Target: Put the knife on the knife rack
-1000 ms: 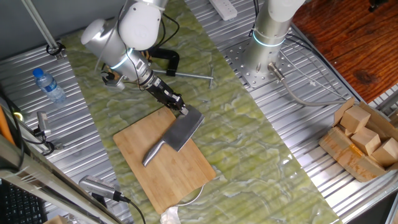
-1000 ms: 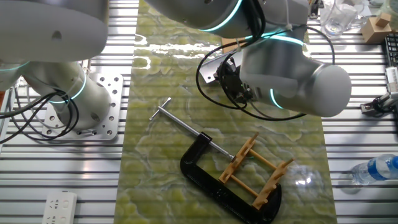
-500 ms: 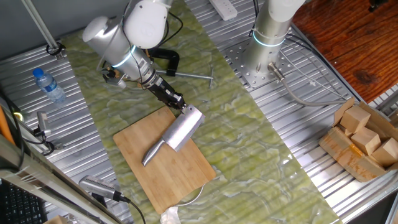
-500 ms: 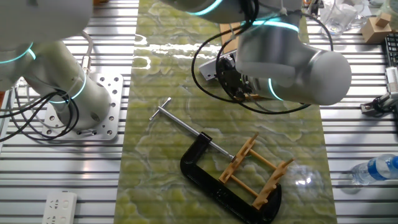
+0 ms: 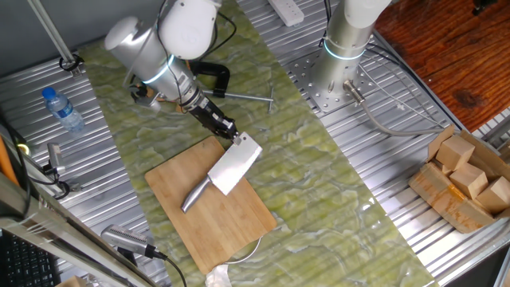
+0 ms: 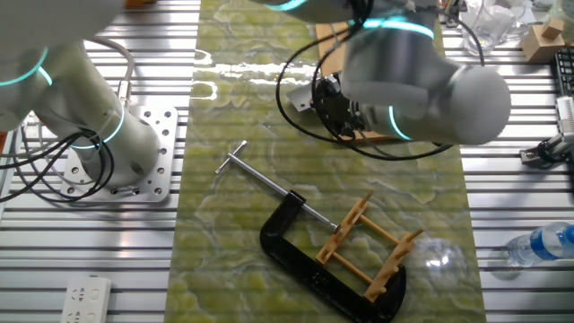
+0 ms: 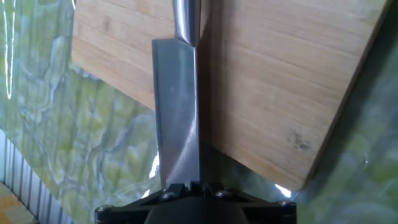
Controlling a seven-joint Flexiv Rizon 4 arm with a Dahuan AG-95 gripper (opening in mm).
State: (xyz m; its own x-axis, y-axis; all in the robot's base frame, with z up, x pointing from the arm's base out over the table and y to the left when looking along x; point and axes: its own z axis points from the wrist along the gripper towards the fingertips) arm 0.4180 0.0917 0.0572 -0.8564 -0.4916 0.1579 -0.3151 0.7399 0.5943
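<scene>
On the table (image 5: pixel 374 167), the knife (image 5: pixel 227 169) lies over the far corner of the cutting board (image 5: pixel 211 209), blade end toward the gripper (image 5: pixel 237 141), handle pointing down across the board. The fingers (image 7: pixel 186 186) close on the blade's far end. Behind the arm sits the C-clamp (image 6: pixel 309 260), and the knife rack (image 6: pixel 368 247) stands inside its frame. A water bottle (image 5: pixel 62 109) lies well apart at the table's left.

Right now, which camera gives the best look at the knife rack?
The other fixed view: the knife rack shows whole, its pegs and frame lying inside the black clamp. In one fixed view the arm hides it. The hand view shows only the knife and cutting board.
</scene>
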